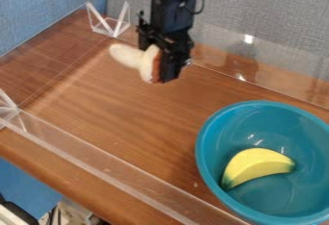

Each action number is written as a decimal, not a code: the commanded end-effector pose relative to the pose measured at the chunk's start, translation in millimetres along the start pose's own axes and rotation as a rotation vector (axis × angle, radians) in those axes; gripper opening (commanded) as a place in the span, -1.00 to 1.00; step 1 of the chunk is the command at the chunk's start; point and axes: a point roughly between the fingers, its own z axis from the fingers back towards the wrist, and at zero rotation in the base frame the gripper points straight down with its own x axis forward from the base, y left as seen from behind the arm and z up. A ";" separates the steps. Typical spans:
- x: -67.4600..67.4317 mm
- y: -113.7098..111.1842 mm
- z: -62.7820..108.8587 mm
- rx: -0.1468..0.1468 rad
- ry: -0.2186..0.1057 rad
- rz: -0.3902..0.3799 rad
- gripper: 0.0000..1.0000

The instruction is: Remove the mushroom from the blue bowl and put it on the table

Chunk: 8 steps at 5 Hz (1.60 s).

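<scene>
We note the gripper (162, 67) pointing down and clenched on the mushroom (134, 60), whose cream stem sticks out to the left of the dark fingers while the reddish cap sits between them. The mushroom hangs above the table (90, 94), well apart from the blue bowl (216, 133) at lower right. In the bowl we see only a yellow-green wedge (257, 165).
</scene>
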 end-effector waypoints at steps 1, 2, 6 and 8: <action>7.7 27.1 -1.6 0.025 -0.059 0.044 -1.00; 5.5 34.9 -22.1 0.014 -0.060 0.028 -1.00; 35.1 26.4 -36.1 0.041 -0.043 -0.087 1.00; 30.2 26.6 -6.3 0.107 -0.046 -0.004 1.00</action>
